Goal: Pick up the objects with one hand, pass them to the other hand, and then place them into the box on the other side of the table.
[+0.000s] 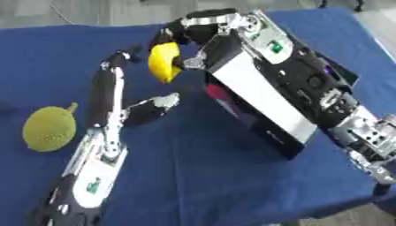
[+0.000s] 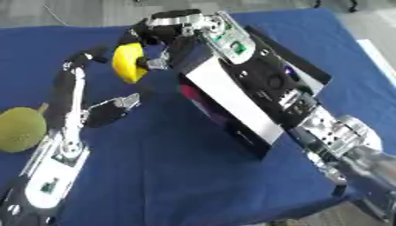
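A blue cloth covers the surface [image 1: 201, 176], with grey floor beyond at 12 o'clock. The right hand [image 1: 189, 31] grips a yellow fruit [image 1: 163, 62] above the cloth, beside the dark box [image 1: 263, 128]. The left hand [image 1: 116, 88] is released with fingers bent; a green bumpy fruit [image 1: 49, 129] lies at 9 o'clock.

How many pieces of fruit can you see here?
2. A yellow roundish fruit is held by the right hand above the blue table. A bumpy green fruit lies at the table's left edge. The box may hide more.
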Tool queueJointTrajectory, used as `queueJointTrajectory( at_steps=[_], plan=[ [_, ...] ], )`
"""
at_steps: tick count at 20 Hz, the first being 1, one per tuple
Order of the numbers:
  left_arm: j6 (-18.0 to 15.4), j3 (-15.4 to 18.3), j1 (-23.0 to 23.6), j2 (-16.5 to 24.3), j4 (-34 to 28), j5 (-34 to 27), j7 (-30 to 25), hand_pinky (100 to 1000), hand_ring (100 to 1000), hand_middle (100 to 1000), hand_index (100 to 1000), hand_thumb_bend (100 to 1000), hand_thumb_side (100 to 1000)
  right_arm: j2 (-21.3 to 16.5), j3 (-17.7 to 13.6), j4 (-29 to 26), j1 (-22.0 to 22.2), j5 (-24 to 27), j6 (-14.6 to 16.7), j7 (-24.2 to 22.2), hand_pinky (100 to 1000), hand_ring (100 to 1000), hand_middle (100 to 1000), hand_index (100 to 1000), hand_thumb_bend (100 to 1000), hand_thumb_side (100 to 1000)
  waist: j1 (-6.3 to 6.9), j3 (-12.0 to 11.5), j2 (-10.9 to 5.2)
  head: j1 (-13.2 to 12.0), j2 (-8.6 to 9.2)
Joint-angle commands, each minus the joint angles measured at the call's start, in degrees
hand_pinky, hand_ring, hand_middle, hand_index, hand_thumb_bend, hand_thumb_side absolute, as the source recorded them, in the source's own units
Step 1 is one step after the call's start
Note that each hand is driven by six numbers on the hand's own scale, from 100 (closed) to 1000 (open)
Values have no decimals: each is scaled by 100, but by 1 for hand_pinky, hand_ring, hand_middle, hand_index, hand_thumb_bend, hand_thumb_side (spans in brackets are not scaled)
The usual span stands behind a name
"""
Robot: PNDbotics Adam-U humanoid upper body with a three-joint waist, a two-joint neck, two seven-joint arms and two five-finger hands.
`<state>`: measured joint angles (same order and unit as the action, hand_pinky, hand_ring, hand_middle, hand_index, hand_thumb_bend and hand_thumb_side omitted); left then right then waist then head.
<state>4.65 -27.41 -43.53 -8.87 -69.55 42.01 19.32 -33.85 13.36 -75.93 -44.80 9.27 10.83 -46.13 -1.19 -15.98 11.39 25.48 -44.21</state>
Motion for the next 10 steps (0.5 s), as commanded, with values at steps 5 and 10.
queueJointTrajectory(
  at_steps=[5,10],
  plan=[
    [35,18,17,174,-131,59,3,822,804,629,838,850,633,-360,-152,-38,19,90,89,172,965,1000,839,724,100,154,-12,127,-258,-12,10],
    [108,48,176,399,-240,21,28,821,801,628,839,801,609,-621,-289,5,169,156,177,521,959,1000,839,719,100,152,-11,300,-380,-85,10]
  ],
)
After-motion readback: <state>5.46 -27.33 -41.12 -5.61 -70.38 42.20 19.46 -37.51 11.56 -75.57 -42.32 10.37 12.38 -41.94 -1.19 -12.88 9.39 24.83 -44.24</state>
